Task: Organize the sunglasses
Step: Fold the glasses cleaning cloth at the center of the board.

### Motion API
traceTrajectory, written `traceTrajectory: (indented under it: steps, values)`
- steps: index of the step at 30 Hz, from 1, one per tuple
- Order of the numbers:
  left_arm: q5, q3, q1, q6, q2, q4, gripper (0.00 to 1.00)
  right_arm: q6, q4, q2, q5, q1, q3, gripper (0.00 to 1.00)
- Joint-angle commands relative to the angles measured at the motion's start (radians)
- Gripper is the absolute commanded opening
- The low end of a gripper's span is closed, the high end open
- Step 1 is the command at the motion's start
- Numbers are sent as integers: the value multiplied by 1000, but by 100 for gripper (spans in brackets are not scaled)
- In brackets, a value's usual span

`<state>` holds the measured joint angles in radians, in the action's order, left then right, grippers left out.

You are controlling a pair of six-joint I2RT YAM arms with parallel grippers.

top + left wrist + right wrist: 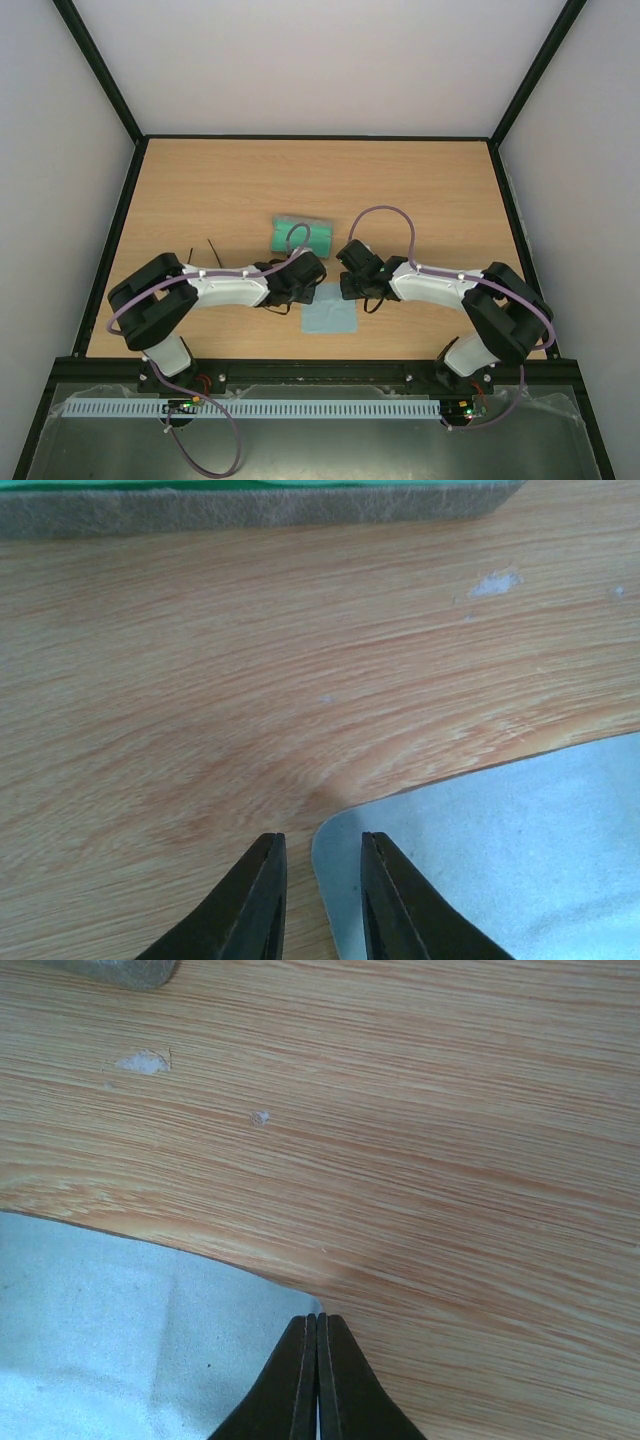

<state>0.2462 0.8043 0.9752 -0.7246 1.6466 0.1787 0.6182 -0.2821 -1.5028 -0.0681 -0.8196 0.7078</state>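
Item: light blue-grey square cloth (330,318), flat by the counter's near edge, with my left end effector (322,838) slightly parted over one corner and my right end effector (317,1318) closed at another. Small black sunglasses (214,248): toward the left edge, mostly hidden behind my left arm. Cloth-laying looks done; next, probably lift clear and reach for them.

Two arms (230,287) (440,285), one green-lined case (318,238), one blue-grey cloth (328,318).

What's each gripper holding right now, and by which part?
The right gripper seems to pinch the cloth by its corner; the left gripper is open, holding nothing.
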Motion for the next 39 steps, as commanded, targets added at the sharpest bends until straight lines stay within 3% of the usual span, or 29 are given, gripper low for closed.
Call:
traceTrajectory:
  steps: [1,21,39]
  values:
    - [24,20,15,3,34,22,23,12,-6,2,19,0,-3,1]
    - [23,10,20,-6,56,0,2,12,21,13,-2,0,-28,1]
    - [59,-19,5,-19,-54,17,2,12,3,19,3,0,6,1]
